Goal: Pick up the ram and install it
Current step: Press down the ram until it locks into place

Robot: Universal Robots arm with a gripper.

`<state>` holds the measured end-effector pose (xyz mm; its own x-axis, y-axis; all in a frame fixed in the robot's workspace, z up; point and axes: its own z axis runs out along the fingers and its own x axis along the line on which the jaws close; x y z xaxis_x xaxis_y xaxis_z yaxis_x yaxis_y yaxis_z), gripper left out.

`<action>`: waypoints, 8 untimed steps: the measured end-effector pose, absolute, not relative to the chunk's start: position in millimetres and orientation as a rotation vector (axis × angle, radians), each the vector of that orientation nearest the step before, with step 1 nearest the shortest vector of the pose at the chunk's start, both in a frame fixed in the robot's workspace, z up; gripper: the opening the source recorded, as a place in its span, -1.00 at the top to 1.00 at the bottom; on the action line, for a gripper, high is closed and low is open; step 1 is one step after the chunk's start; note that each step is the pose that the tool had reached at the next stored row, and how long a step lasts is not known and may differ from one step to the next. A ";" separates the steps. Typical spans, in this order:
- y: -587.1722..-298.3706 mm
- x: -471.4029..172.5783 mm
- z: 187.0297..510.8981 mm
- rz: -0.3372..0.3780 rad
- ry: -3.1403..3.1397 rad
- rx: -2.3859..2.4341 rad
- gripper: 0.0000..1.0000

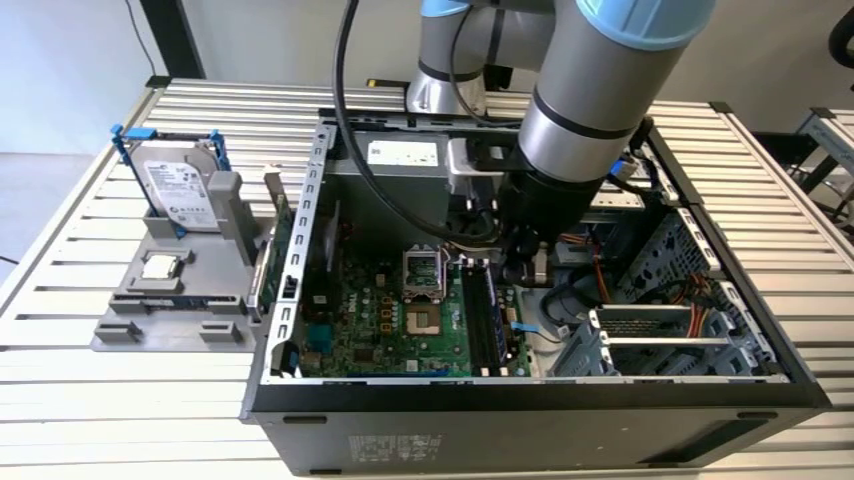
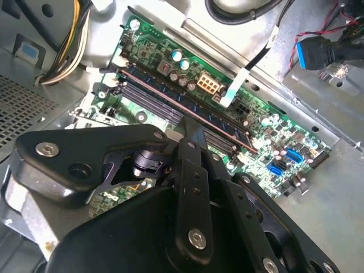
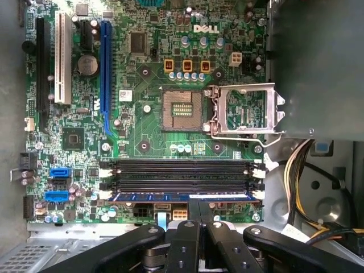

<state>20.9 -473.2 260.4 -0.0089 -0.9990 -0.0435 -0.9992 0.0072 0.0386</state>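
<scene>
Left of exterior view: hard drive [image 1: 174,190] parked upright on fixture [image 1: 134,335], clear of work. In first wrist view: ram [image 3: 148,196] standing edge-up in slot nearest gripper [image 3: 199,207]. Fingers together, tips on ram's top edge; judged pressing to seat, not gripping.

The arm [image 1: 587,95] comes down from the top of the exterior view, right of centre, a grey tube with light blue joint caps, leaning slightly toward the frame's lower left. Its black wrist [image 1: 554,205] sits at mid-frame, with the gripper [image 1: 523,262] just below it, pointing down. In the first wrist view the gripper [image 3: 199,207] rises from the bottom edge, its black linkages spread to both sides and the two fingers [image 3: 192,219] drawn close together at the bottom centre.
</scene>
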 end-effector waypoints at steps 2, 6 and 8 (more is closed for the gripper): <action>-473.3 21.3 259.0 0.091 2.223 -2.214 1.00; -473.3 21.4 252.6 0.085 2.214 -2.218 1.00; -473.3 21.4 249.0 0.083 2.211 -2.219 1.00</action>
